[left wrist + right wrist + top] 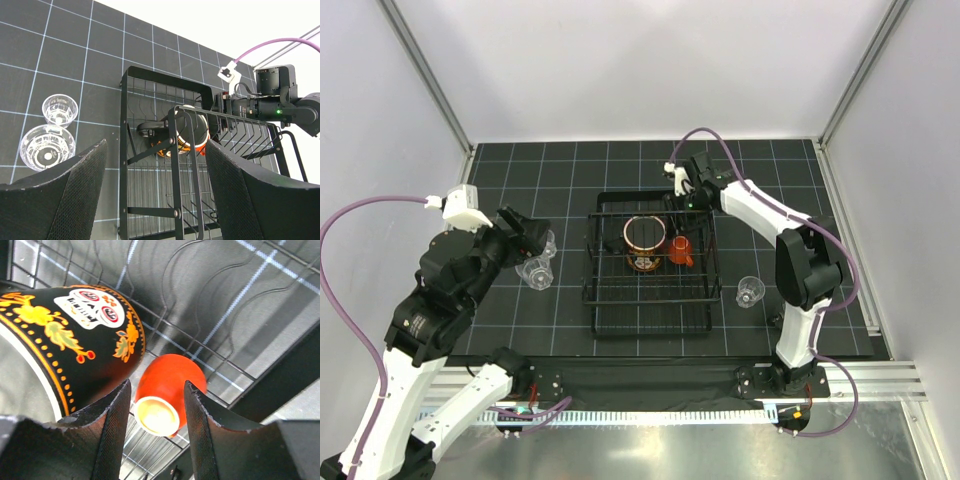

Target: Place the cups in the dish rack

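Note:
The black wire dish rack (605, 300) sits mid-table. In it stands the large dark patterned mug (644, 243) with the small orange cup (681, 250) standing upside down to its right. My right gripper (686, 200) hovers over the rack's far end, open. In the right wrist view the orange cup (170, 385) shows between and beyond the fingers (112, 430), next to the mug (65, 335). My left gripper (535, 240) is open and empty, left of the rack. Two clear cups (535, 272) (547, 242) stand by it. A third clear cup (750, 291) stands right of the rack. No grey-green cup is in view.
The left wrist view shows the rack (125, 150) ahead, the two clear cups (46, 147) (60, 110) to the left, and the right arm (270, 107) over the rack's far end. Enclosure walls and metal posts border the black gridded mat.

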Robot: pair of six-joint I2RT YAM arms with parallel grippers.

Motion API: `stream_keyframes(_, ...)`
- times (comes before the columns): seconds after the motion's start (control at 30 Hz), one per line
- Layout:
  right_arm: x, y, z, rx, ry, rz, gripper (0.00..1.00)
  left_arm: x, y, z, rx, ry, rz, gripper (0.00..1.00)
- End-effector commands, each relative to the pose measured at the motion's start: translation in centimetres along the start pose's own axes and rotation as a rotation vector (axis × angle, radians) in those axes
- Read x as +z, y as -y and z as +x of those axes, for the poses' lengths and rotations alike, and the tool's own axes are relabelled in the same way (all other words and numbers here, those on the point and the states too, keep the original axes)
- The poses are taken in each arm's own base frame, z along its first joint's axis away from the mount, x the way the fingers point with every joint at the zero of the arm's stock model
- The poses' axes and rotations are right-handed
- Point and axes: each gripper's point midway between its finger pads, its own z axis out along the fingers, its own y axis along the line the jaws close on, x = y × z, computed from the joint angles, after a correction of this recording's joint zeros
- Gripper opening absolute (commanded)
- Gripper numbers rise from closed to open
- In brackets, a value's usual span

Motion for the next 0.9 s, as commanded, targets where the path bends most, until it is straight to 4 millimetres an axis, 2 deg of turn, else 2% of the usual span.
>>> stream_keyframes(0.0, -2.6, 0.5, -3.0, -0.025, 0.092, 0.061, 0.48, 0.1, 0.2, -0.4, 0.004, 0.015, 0.003, 0.77)
stream_keyframes(0.07, -3.3, 0.5, -4.9, -0.014, 0.138, 0.075, 0.49, 0.1, 0.3, -0.5, 0.002, 0.013, 0.007, 0.77)
stream_keyframes(0.13, -2.6, 0.9, -5.8, 0.003, 0.147, 0.093, 0.5, 0.2, 0.4, -0.5, -0.003, 0.014, 0.008, 0.77)
stream_keyframes(0.17, -2.8, 0.6, -7.1, 0.001, 0.17, 0.087, 0.5, 0.2, 0.5, -0.5, -0.004, 0.013, 0.011, 0.77)
stream_keyframes(0.2, -2.7, 0.5, -7.6, 0.007, 0.169, 0.076, 0.5, 0.3, 0.5, -0.6, -0.006, 0.014, 0.011, 0.77)
stream_keyframes(0.23, -1.4, 0.5, -7.3, 0.018, 0.132, 0.063, 0.5, 0.3, 0.6, -0.6, -0.009, 0.015, 0.014, 0.77)
stream_keyframes(0.27, -1.4, 0.1, -8.3, 0.013, 0.147, 0.052, 0.5, 0.3, 0.7, -0.7, -0.009, 0.015, 0.016, 0.77)
stream_keyframes(0.33, -0.3, -0.3, -8.4, 0.011, 0.126, 0.034, 0.5, 0.4, 0.8, -0.7, -0.01, 0.013, 0.015, 0.77)
stream_keyframes(0.43, 0.4, -1.5, -8.9, 0.009, 0.137, -0.016, 0.5, 0.5, 0.7, -0.6, -0.008, 0.009, 0.01, 0.77)
stream_keyframes(0.6, 1.0, -4.0, -8.0, -0.01, 0.117, -0.118, 0.5, 0.7, 0.5, -0.2, -0.011, 0.002, 0.005, 0.77)
stream_keyframes(0.7, 1.1, -5.1, -6.5, -0.024, 0.096, -0.162, 0.5, 0.8, 0.4, 0.0, -0.012, -0.001, 0.001, 0.77)
stream_keyframes(0.73, 1.7, -5.0, -5.3, -0.022, 0.079, -0.17, 0.5, 0.9, 0.4, 0.0, -0.012, -0.001, 0.001, 0.77)
stream_keyframes(0.77, 1.2, -5.3, -5.1, -0.03, 0.086, -0.175, 0.5, 0.9, 0.4, 0.0, -0.013, 0.001, 0.001, 0.77)
stream_keyframes(0.87, 1.5, -5.9, -3.3, -0.039, 0.069, -0.195, 0.5, 1.1, 0.4, 0.2, -0.011, -0.005, 0.0, 0.77)
